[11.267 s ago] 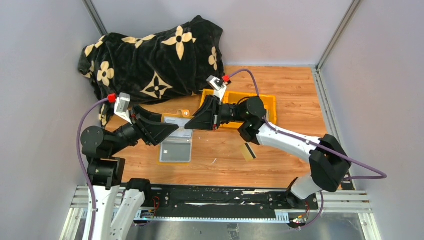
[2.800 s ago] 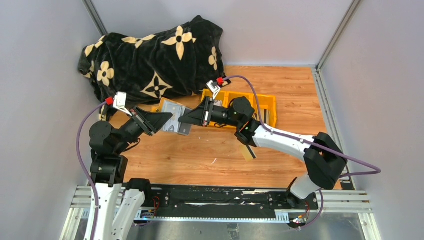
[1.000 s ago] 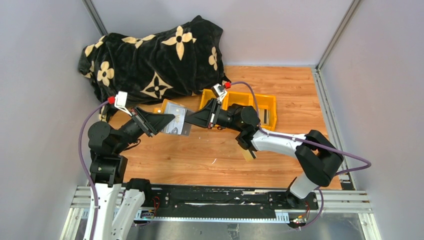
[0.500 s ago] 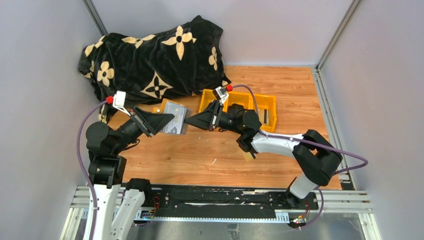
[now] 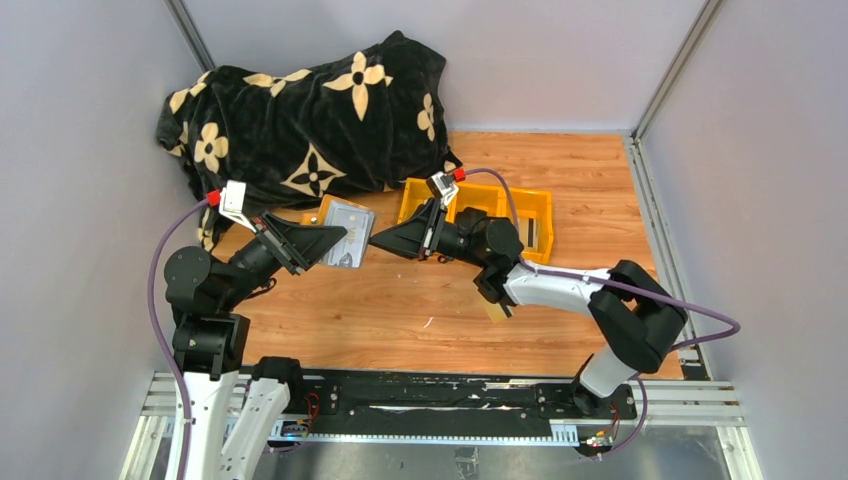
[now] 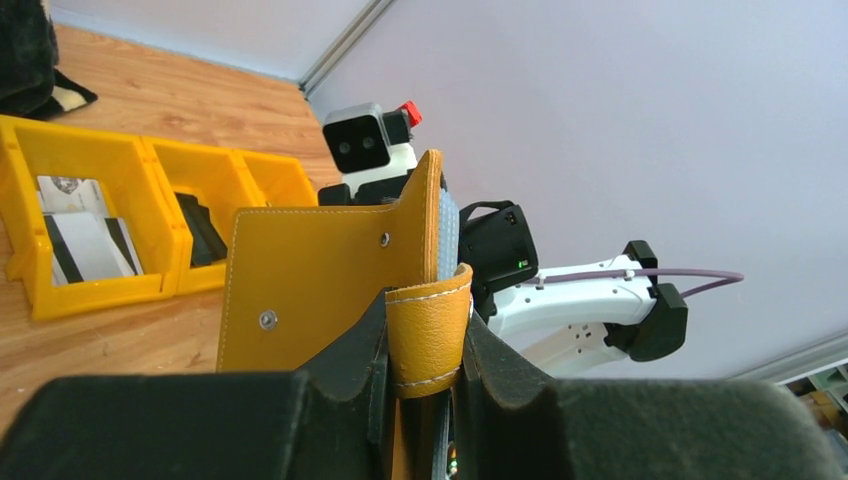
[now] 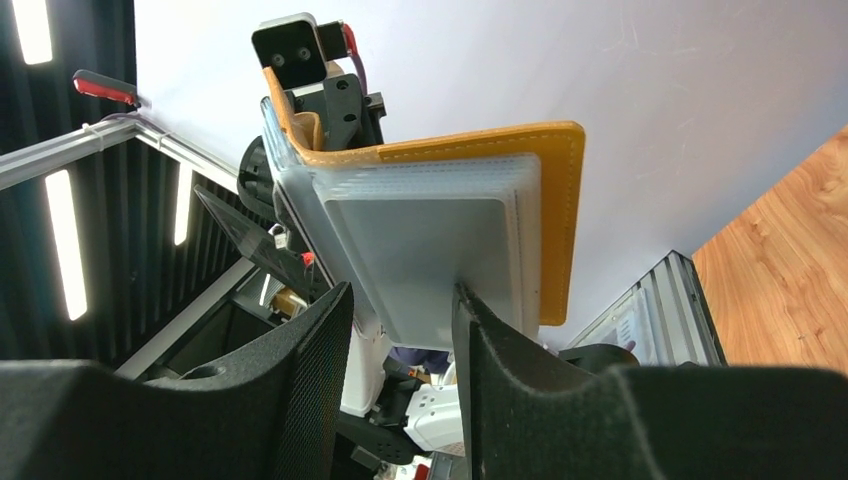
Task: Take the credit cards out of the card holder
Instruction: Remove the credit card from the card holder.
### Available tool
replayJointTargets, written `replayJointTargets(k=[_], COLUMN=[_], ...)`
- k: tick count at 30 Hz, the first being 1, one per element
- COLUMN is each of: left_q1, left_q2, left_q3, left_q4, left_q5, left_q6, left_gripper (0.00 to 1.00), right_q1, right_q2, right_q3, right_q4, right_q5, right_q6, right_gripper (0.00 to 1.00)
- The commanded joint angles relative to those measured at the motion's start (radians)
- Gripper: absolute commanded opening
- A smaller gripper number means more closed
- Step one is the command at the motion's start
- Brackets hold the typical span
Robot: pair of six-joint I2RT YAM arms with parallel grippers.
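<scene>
The left hand (image 6: 428, 335) is clamped on the tan strap of the holder (image 6: 320, 280). It holds the holder up off the counter (image 5: 420, 310), between the two arms, with its clear pockets (image 7: 430, 250) turned toward the right hand (image 7: 398, 305). That hand's fingers stand apart, in front of the pocket stack without pinching it. A tan card (image 5: 497, 306) lies on the counter under the right arm. A pale card (image 6: 85, 245) sits in an end compartment of the yellow bin (image 6: 150, 215). Whether a card fills the front pocket I cannot tell; it shows only flat grey-white.

The holder looks light and floppy, with a leather cover and soft plastic sleeves that will likely bend and swing from a single strap grip. A card should be stiff, thin and slick. The best hold is probably its short exposed edge at the pocket mouth, pinched flat across both faces and drawn straight along the sleeve. A skewed pull would likely drag the whole stack instead.
</scene>
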Motion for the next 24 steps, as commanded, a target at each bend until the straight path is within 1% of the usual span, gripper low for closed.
replayJointTargets(k=[1, 6, 11, 15, 24], left_q1=[-0.011, -0.011, -0.011, -0.011, -0.011], left_q2=[-0.01, -0.009, -0.004, -0.001, -0.002], left_q3=[0.041, 0.038, 0.04, 0.049, 0.048], left_q4=[0.037, 0.033, 0.033, 0.026, 0.019], left_q5=[0.028, 0.019, 0.019, 0.02, 0.02], left_q6=[-0.004, 0.0, -0.003, -0.001, 0.005], left_gripper=[0.0, 0.0, 0.0, 0.0, 0.0], right_q1=[0.012, 0.012, 0.015, 0.015, 0.038], right_q2=[-0.08, -0.169, -0.197, -0.158, -0.091], right_q3=[-0.023, -0.041, 0.001, 0.04, 0.112], right_q4=[0.037, -0.077, -0.184, -0.194, -0.163], right_q5=[-0.003, -0.026, -0.051, -0.07, -0.1], right_q6=[-0.033, -0.092, -0.153, -0.145, -0.128], right_gripper=[0.45, 0.46, 0.53, 0.55, 0.55])
